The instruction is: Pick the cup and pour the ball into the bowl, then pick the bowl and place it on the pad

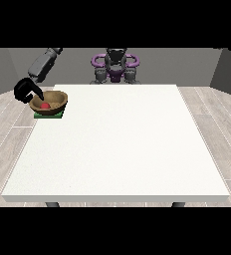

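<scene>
Bowl on the pad at the tabletop's far corner, with the robot hand at the view's left on its rim.

The brown bowl (49, 101) sits on the green pad (49, 114) at the far left corner of the white tabletop (122, 149) — the pad shows only as a thin green edge under the bowl's base. A red ball (45, 105) lies inside the bowl, towards its left side. The robot hand at the view's left (27, 91) is black and hangs at the bowl's left rim, its fingers curled down over that rim — closed on the bowl, as far as the view shows. Its grey arm (43, 63) slants up and away to the top of the view. The robot's torso (115, 65) stands behind the tabletop's far edge.
</scene>
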Robot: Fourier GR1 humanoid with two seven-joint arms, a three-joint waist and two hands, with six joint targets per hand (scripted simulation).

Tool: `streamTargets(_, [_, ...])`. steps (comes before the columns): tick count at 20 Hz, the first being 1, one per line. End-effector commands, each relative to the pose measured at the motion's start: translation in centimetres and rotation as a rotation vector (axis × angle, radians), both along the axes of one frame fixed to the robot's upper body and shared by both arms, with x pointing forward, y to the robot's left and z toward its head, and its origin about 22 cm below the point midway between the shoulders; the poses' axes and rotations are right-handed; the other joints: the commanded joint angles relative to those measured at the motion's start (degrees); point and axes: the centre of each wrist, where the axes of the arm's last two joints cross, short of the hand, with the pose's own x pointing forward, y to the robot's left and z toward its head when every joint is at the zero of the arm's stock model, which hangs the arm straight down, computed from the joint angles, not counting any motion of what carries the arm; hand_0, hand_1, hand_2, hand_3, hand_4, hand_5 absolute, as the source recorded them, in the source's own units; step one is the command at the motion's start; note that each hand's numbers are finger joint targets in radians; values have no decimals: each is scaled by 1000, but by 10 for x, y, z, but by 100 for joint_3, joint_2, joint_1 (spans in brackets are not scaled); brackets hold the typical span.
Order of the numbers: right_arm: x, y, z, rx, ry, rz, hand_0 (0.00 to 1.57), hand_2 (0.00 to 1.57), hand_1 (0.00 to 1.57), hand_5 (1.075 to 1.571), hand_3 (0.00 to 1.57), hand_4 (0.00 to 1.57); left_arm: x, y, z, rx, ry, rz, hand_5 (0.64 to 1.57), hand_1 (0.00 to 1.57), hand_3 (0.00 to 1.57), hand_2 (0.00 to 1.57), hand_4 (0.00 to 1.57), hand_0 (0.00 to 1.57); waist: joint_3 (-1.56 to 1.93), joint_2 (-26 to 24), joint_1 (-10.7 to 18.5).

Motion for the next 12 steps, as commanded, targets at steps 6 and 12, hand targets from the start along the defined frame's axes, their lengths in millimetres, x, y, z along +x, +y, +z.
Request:
streamTargets(6, [4, 1, -4, -85, 107, 92, 0, 0, 0, 1407, 0, 0, 13, -26, 3, 8, -3, -51, 1569, 0, 0, 0, 1206, 0, 12, -90, 248])
streamTargets(12, [9, -15, 46, -93, 187, 148, 0, 0, 0, 1375, 0, 200, 19, -36, -40, -11, 156, -21, 1569, 0, 0, 0, 1190, 0, 0, -980, -44])
